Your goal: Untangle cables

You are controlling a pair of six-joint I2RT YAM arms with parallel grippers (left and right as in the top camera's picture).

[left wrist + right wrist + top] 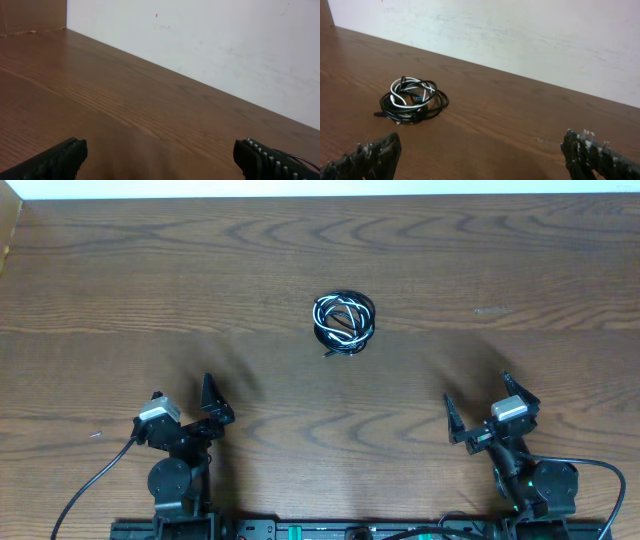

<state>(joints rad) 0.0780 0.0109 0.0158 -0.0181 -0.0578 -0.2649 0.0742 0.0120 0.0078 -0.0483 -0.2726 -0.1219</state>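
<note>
Cables [343, 321] well apart from right gripper [477, 389]

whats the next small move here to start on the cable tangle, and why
Probably extend the right gripper forward toward the cables. Both it and the left gripper are open and empty, well short of the coil, and only the right wrist view shows it ahead.
</note>
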